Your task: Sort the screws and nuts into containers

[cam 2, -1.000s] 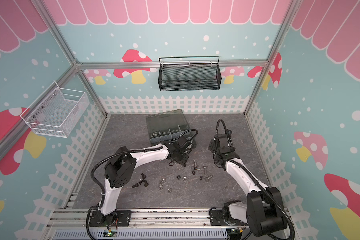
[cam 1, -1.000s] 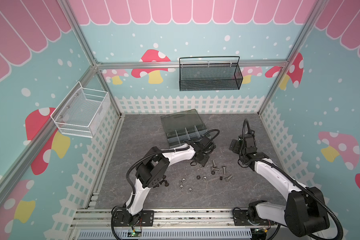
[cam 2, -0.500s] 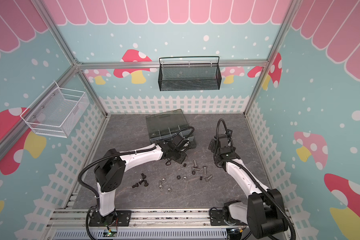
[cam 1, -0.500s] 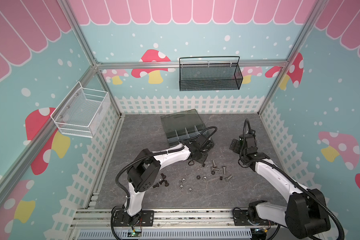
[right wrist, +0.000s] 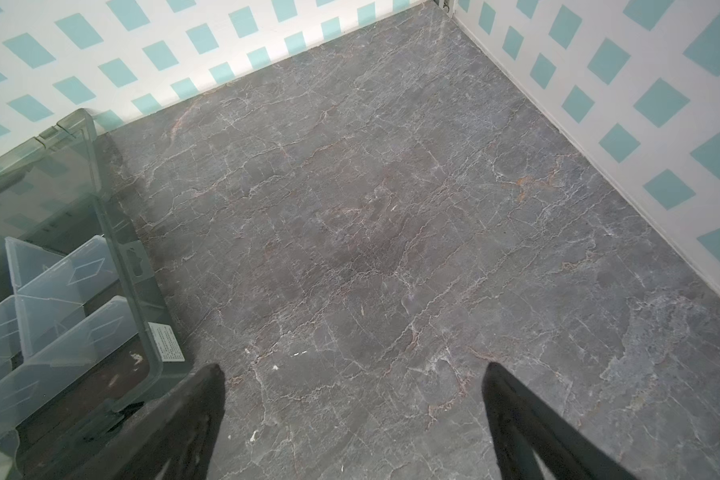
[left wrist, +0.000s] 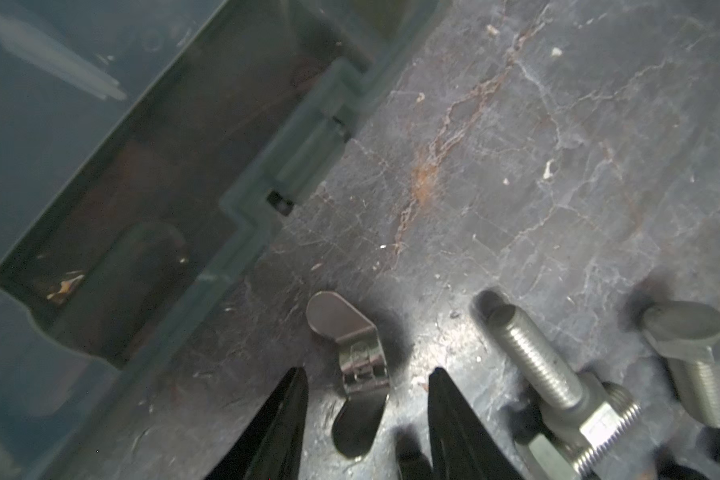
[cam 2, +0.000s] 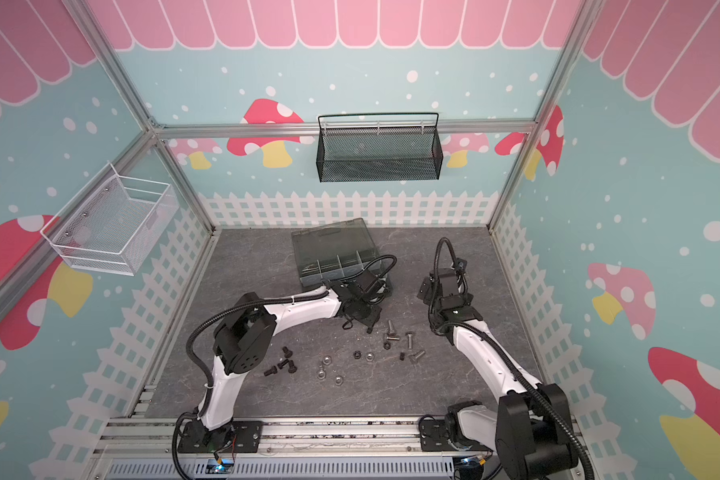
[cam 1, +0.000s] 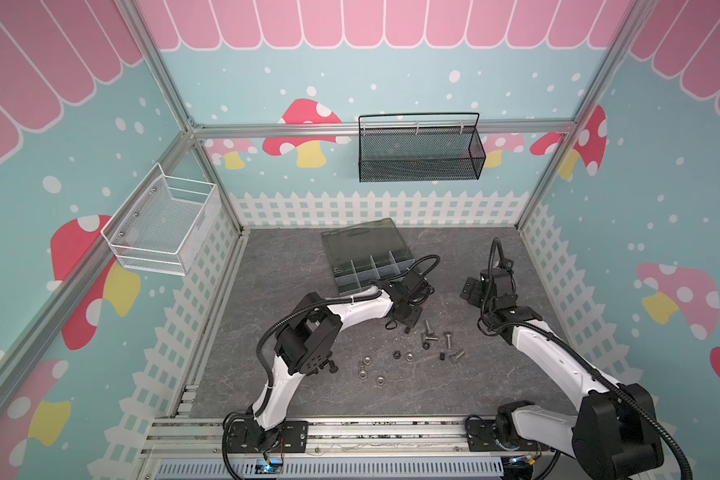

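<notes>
My left gripper [left wrist: 366, 372] is open, low over the table just off the front edge of the organiser box [left wrist: 242, 232]. A silver wing nut [left wrist: 360, 361] lies loose on the table between its fingertips, touching neither. Silver screws [left wrist: 533, 361] lie close beside it. In both top views this gripper [cam 1: 406, 318] [cam 2: 364, 318] stands in front of the containers [cam 1: 375, 268]. More screws [cam 1: 447, 338] and nuts [cam 1: 366, 360] are scattered in front; black screws [cam 2: 283, 365] lie by the left arm. My right gripper [right wrist: 354, 374] [cam 1: 470, 289] is open over bare table, right of the box.
The box lid [cam 1: 358, 237] leans back, open. A black mesh basket [cam 1: 420, 151] hangs on the back wall and a white wire basket [cam 1: 163, 226] on the left wall. White fence walls border the grey table [right wrist: 391, 208].
The left gripper has gone from shut to open. Its elbow swung out to the left and came back. The right arm has not moved.
</notes>
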